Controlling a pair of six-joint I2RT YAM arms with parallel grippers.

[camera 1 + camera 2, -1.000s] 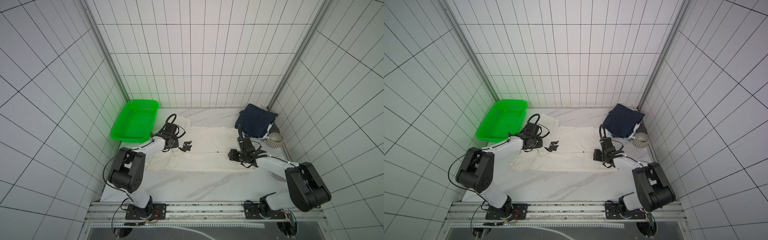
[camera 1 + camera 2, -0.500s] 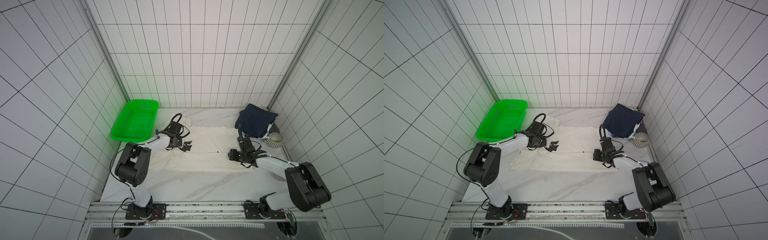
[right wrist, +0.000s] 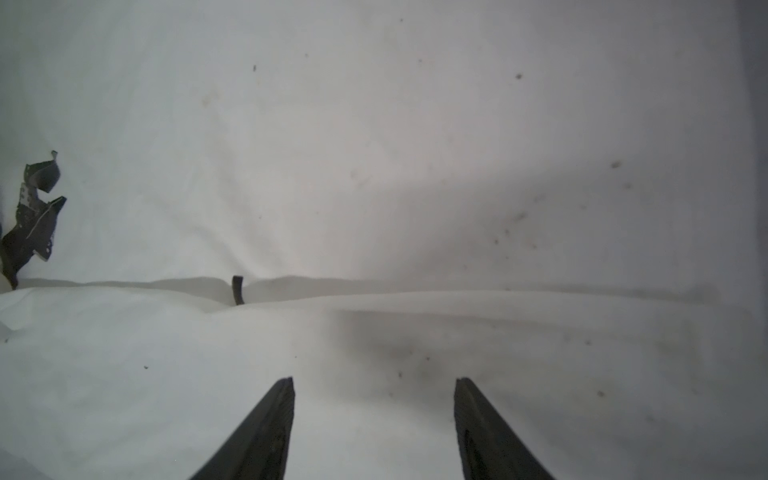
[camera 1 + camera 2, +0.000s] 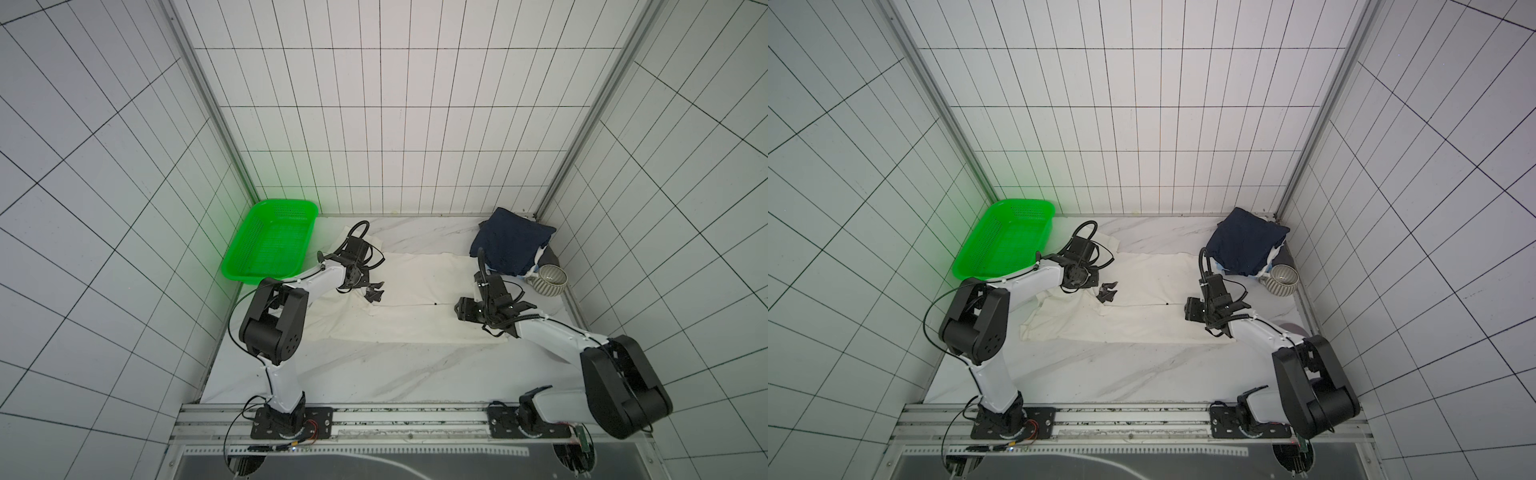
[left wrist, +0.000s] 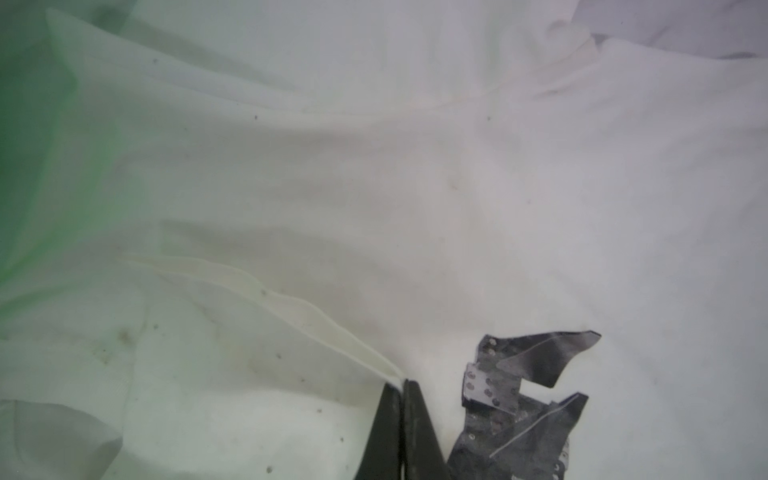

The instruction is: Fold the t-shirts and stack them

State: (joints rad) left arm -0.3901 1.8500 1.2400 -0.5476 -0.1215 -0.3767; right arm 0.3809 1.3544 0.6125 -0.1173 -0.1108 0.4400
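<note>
A large cream-white t-shirt (image 4: 415,324) lies spread across the middle of the marble table in both top views, with its near half folded over and a black print (image 4: 372,292) near its left end. My left gripper (image 4: 360,286) is shut on a thin raised edge of this shirt (image 5: 332,328), right beside the print (image 5: 528,395). My right gripper (image 3: 375,380) stands open low over the shirt's right part (image 3: 374,166), nothing between its fingers. A folded navy t-shirt (image 4: 511,245) tops a stack at the back right, light-blue and white edges (image 4: 536,268) showing beneath it.
A green perforated basket (image 4: 270,245) stands at the back left, close to my left arm. A ribbed grey-white bowl (image 4: 548,280) sits next to the stack by the right wall. Tiled walls close in the table on three sides.
My left gripper has shut on the shirt's edge, and the left arm's elbow has swung inward to the right. The right arm has barely moved.
</note>
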